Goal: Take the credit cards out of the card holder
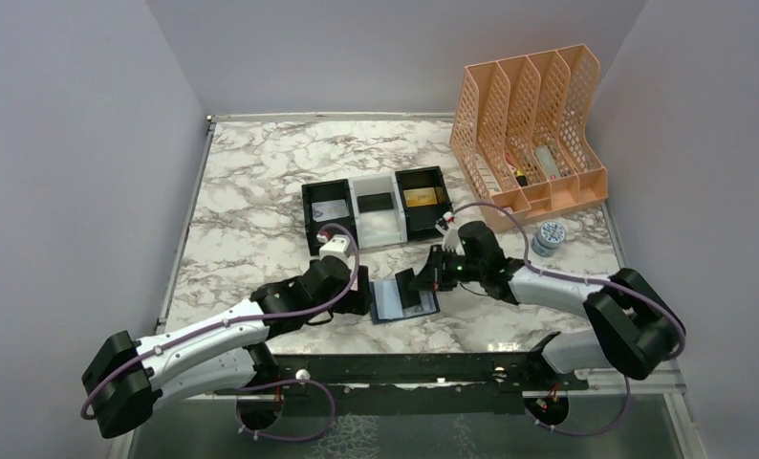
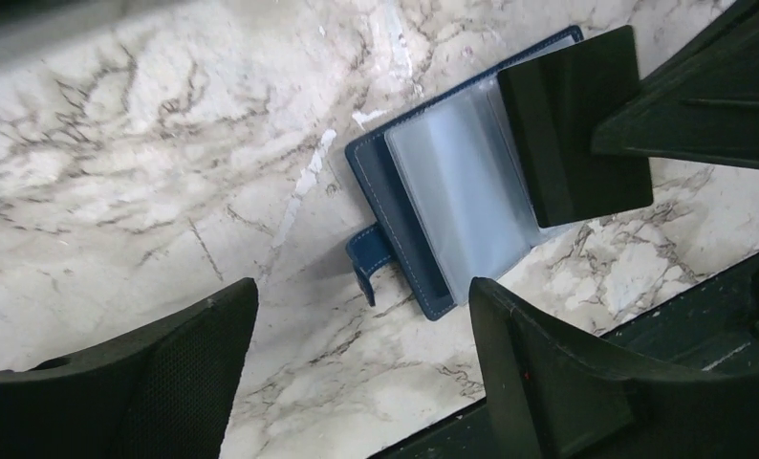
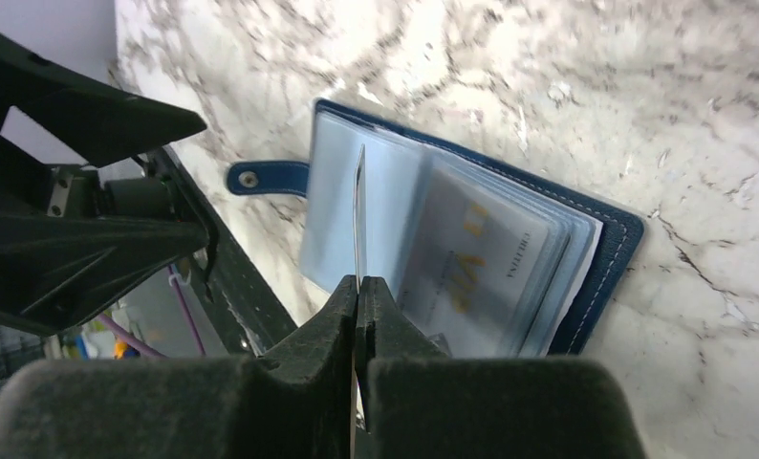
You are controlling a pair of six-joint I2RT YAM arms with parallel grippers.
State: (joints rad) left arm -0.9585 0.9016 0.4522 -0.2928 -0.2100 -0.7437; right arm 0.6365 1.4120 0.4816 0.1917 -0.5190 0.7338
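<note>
The small navy folding card holder (image 1: 387, 304) lies open on the marbled tabletop (image 1: 261, 191) between the two arms. The right gripper (image 3: 358, 287) pinches a dark brown-black plastic credit card (image 2: 572, 124) on edge over the pale pockets. The left gripper (image 2: 357, 306) hangs just beside the wallet, jaws spread and empty. Behind, the black-and-white three-compartment tray (image 1: 380, 229) appears to hold a silver-grey card (image 1: 331, 208), a dark card (image 1: 376, 201) and a gold-yellow card (image 1: 423, 198). A pale card with gold lettering (image 3: 471, 277) sits in a pocket, so the job looks well along but unfinished.
</note>
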